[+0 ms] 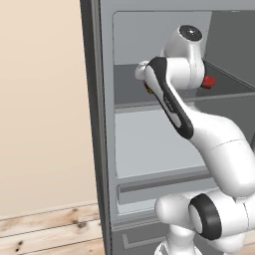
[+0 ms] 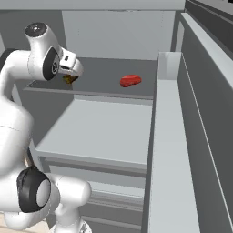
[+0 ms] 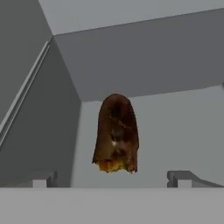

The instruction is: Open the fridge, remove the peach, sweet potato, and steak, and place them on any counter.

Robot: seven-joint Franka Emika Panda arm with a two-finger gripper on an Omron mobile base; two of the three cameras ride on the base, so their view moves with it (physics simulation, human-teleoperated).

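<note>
Closest to the hand camera, the sweet potato (image 3: 116, 134) lies on the fridge's upper shelf (image 2: 104, 75), a dark brown lump with a yellowish end turned toward the lens, sitting in line with the gap between the two dark finger tips (image 3: 43, 180) that poke up at the bottom of that view. The hand (image 3: 111, 181) is spread as wide as it goes and has hold of nothing; the tips stand apart to either side and short of the sweet potato, not touching it as far as I can see. Farther along the same shelf, well apart to the right in the right base view, lies the flat red steak (image 2: 130, 80). The fridge (image 1: 102, 124) is already open, its door (image 2: 200, 113) swung out on the right, so that first step looks done. I would say the sweet potato is the piece about to be picked up, with the grasp itself not yet made. The steak is untouched on the shelf, so at least these two have yet to reach a worktop. Of the peach I can say nothing from here.
</note>
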